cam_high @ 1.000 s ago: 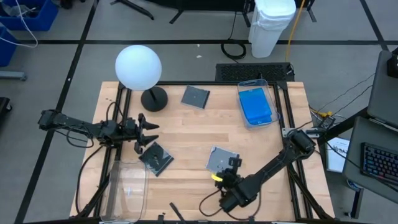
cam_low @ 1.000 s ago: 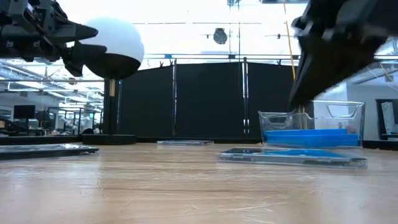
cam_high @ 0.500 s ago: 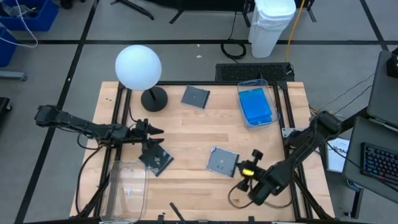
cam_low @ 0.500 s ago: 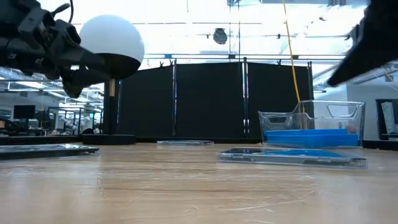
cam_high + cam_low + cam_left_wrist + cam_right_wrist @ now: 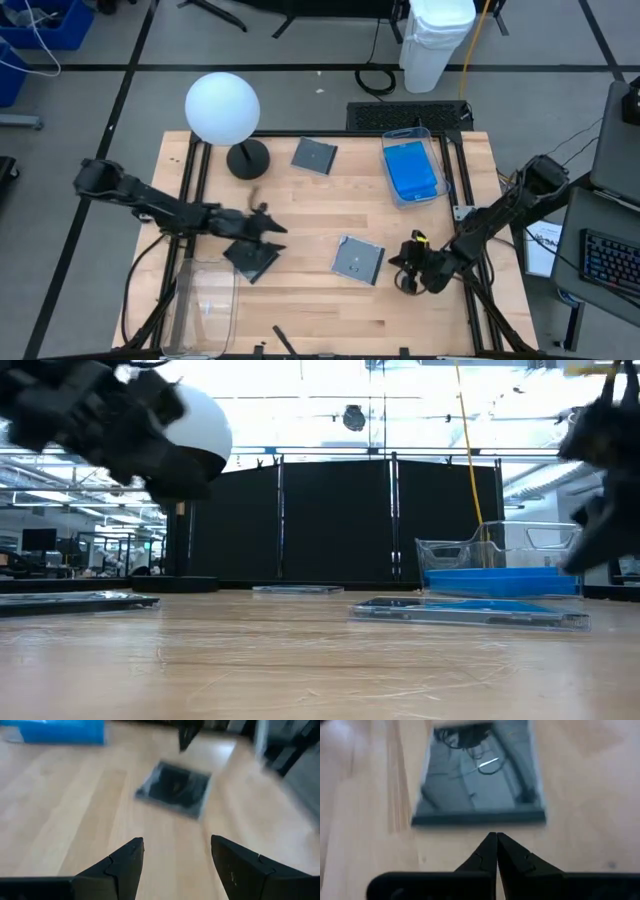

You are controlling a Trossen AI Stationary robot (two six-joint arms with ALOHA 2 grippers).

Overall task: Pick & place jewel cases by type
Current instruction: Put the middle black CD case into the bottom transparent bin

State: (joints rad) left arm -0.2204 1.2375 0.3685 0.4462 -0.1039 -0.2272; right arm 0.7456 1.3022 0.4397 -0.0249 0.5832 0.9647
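Note:
Three dark jewel cases lie flat on the wooden table: one at the middle (image 5: 357,260), one near the left (image 5: 250,260), one at the far side (image 5: 314,155). Blue jewel cases (image 5: 412,170) lie in a clear bin at the far right. My left gripper (image 5: 276,230) hovers open just past the near-left case, pointing toward the middle case (image 5: 175,787). My right gripper (image 5: 496,845) is shut. It sits low at the right side of the middle case (image 5: 477,775), its tips just short of the case's edge.
A white globe lamp (image 5: 222,108) on a black base (image 5: 247,158) stands at the far left. An empty clear bin (image 5: 205,300) sits at the near left corner. Bare wood lies between the cases and along the near edge.
My left gripper has reached toward the table's right, passing over the near-left dark case and tipping downward, still open. My right gripper has swung from the near edge toward the right edge, come lower and turned its shut tips toward the middle case. No case has moved.

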